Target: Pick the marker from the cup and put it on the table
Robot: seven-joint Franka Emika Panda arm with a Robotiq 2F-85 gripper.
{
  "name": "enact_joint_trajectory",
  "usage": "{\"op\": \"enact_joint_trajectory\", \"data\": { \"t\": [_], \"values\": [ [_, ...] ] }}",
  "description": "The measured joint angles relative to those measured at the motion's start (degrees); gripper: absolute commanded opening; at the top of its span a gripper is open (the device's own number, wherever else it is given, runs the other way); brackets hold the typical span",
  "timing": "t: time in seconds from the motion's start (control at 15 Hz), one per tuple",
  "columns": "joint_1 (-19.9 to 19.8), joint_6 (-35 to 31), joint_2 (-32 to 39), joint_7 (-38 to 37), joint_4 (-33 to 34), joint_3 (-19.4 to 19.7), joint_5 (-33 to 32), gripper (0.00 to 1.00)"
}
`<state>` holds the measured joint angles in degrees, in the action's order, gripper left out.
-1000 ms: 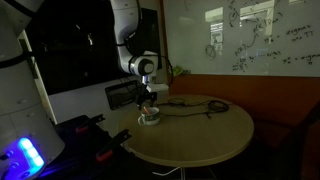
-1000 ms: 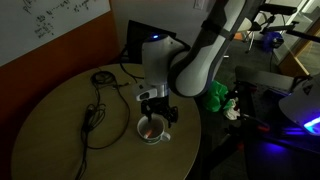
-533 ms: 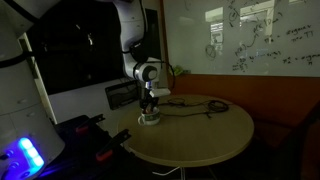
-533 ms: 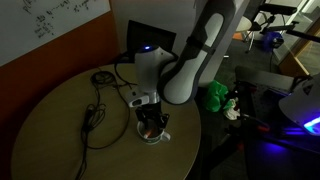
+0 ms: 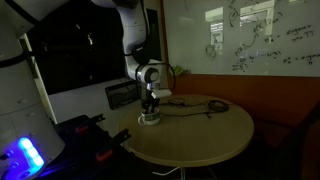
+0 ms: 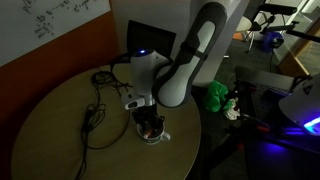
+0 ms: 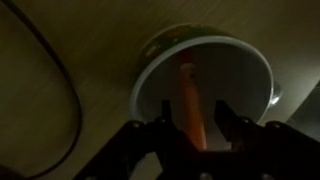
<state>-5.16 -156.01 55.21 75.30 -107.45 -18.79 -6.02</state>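
The whitish cup (image 7: 240, 62) fills the wrist view, standing on the tan table (image 7: 90, 35). The orange-red marker (image 7: 186, 88) lies inside it, pointing away from me. My gripper (image 7: 193, 106) reaches down into the cup, one dark finger on each side of the marker. The jaws are partly closed, with a narrow gap still showing on both sides, so nothing is gripped. In both exterior views the gripper (image 5: 150, 108) (image 6: 150, 122) sits low over the cup (image 5: 150, 119) (image 6: 153, 135) near the table's edge (image 5: 200, 130) (image 6: 55, 135).
A black cable (image 6: 95, 110) (image 5: 195, 105) (image 7: 55, 70) loops across the table beside the cup. A green object (image 6: 215, 96) lies just past the table edge. A dark box (image 5: 122, 94) stands behind the cup. The room is dim.
My gripper has dropped from just above the cup down into it. Its jaws have narrowed from wide open to about half open around the marker.
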Motion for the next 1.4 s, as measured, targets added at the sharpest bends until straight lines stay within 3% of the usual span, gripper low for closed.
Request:
{"op": "enact_joint_trajectory", "data": {
  "t": [0.13, 0.2, 0.53, 1.07, 1.4],
  "values": [
    [0.0, 0.1, 0.6, 0.0, 0.4, -0.2, -0.1, 0.03],
    [0.0, 0.1, 0.7, 0.0, 0.5, -0.3, -0.1, 0.0],
    [-1.8, 0.6, 0.6, 0.0, 0.5, -2.6, -0.1, 0.05],
    [-11.3, 6.1, -8.9, 3.4, -6.5, -10.5, 1.6, 0.05],
    [-11.3, 7.7, -16.4, 2.9, -11.0, -8.4, 4.0, 0.05]
  ]
}}
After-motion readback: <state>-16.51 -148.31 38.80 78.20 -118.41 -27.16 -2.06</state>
